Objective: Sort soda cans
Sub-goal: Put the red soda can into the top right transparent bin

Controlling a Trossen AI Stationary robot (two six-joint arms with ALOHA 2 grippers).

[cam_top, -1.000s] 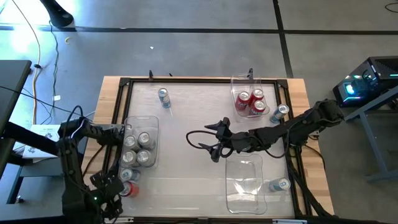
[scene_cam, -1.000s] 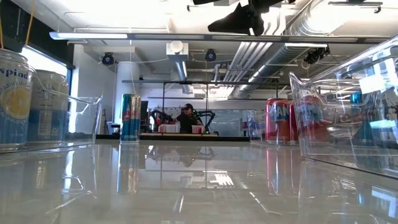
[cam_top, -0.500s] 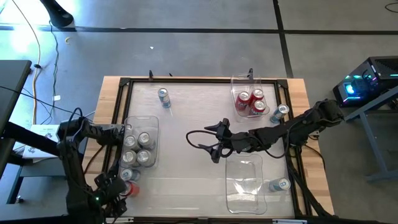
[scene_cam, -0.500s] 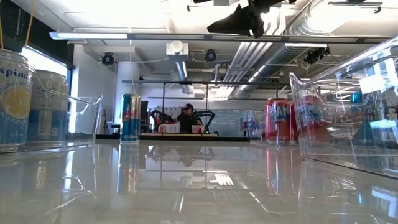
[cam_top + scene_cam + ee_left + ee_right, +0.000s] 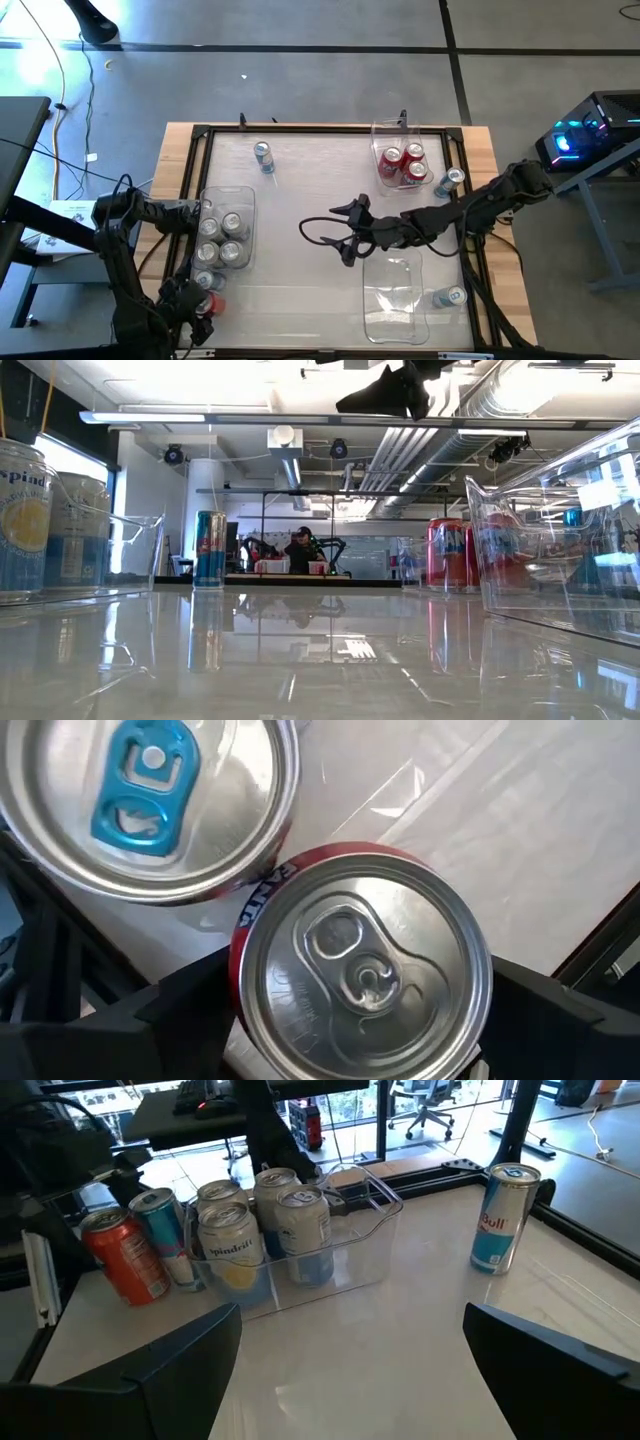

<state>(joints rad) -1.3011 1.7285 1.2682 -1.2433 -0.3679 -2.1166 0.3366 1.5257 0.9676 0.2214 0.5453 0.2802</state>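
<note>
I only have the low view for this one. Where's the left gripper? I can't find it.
Observer: At the near-left corner. The left gripper is open, with a finger on either side of a red can.
Operator: And the dark shape overhead?
Observer: That's the right gripper, open and empty over mid-table.
Operator: Anything in the near-right bin?
Observer: No cans in that bin. One blue can stands beside it.

Four cans (image 5: 222,240) in left bin (image 5: 247,195)
</note>
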